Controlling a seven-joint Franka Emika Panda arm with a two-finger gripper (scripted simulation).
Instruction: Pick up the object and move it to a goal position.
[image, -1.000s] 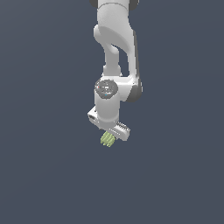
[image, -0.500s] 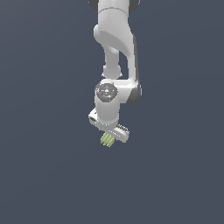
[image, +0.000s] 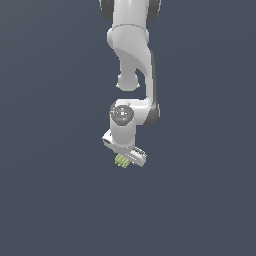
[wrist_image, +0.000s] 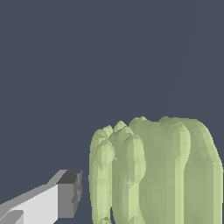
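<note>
end effector (image: 123, 159) | ridged object (image: 122, 161) just below its tip

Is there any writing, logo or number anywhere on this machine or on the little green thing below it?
None can be read: the white arm, the gripper and the yellow-green object show plain surfaces.
The small red and dark marks on the round wrist joint are too small to read as text.
</note>
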